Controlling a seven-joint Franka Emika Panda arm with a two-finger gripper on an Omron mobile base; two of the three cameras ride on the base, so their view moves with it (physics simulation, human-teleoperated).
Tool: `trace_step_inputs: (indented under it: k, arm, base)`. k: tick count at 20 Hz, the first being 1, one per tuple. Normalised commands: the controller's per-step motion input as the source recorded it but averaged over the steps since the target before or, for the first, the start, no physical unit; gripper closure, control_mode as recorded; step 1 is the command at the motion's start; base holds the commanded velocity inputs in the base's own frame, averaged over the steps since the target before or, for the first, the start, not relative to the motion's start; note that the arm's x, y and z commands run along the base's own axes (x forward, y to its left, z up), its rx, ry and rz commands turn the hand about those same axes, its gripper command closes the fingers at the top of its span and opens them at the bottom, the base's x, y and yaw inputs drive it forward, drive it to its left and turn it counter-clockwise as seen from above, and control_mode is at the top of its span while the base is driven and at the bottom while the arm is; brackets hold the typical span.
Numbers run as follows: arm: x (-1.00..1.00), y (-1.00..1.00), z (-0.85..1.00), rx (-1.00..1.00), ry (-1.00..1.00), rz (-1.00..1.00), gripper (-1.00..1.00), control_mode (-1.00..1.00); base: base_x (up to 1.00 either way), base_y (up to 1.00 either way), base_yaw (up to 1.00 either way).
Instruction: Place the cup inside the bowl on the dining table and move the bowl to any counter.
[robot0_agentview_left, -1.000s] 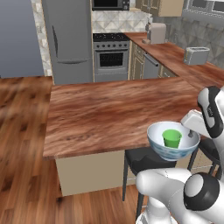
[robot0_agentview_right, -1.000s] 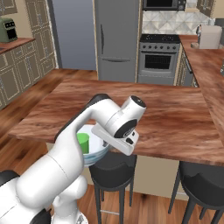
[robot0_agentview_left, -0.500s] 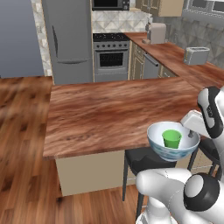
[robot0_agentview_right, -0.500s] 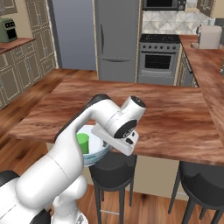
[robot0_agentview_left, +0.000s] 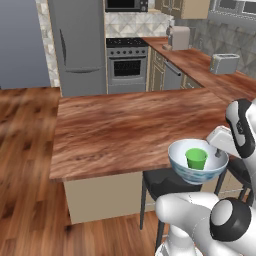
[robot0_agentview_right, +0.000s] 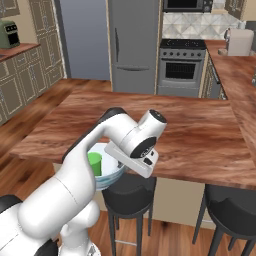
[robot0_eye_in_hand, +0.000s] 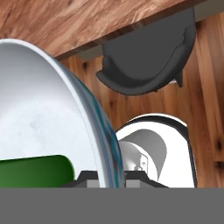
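The claw (robot0_eye_in_hand: 104, 175) is pinched nearly shut on the rim of the bowl (robot0_agentview_left: 197, 162), with the wall of the bowl (robot0_eye_in_hand: 57, 118) caught between the two finger tips, one inside and one outside. The bowl is held up off the near edge of the dining table (robot0_agentview_left: 135, 125), hanging past that edge and over a dark stool (robot0_agentview_left: 162, 181), so it isn't resting on the wood at all. The cup (robot0_agentview_left: 196, 158) is seen standing upright inside the bowl, green against the white inside. Further out, the counter (robot0_agentview_left: 205, 67) runs along the far right wall, well apart from the bowl, with a toaster (robot0_agentview_left: 224, 63) sat on it.
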Motion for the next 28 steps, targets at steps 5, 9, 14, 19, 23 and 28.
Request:
trace_step_inputs:
  k: [5,9,14,19,23,28]
  arm:
    - [0.0,0.0,0.0,0.0,0.0,0.0,1.0,1.0]
    - [0.0,0.0,0.0,0.0,0.0,0.0,1.0,1.0]
    - [0.0,0.0,0.0,0.0,0.0,0.0,1.0,1.0]
    - [0.0,0.0,0.0,0.0,0.0,0.0,1.0,1.0]
    - [0.0,0.0,0.0,0.0,0.0,0.0,1.0,1.0]
    - [0.0,0.0,0.0,0.0,0.0,0.0,1.0,1.0]
  base:
    - [-0.16,0.41,0.0]
    - [-0.03,0.54,0.0]
    - [0.0,0.67,0.0]
    - [0.0,0.7,0.0]
    - [0.0,0.69,0.0]
    - [0.0,0.7,0.0]
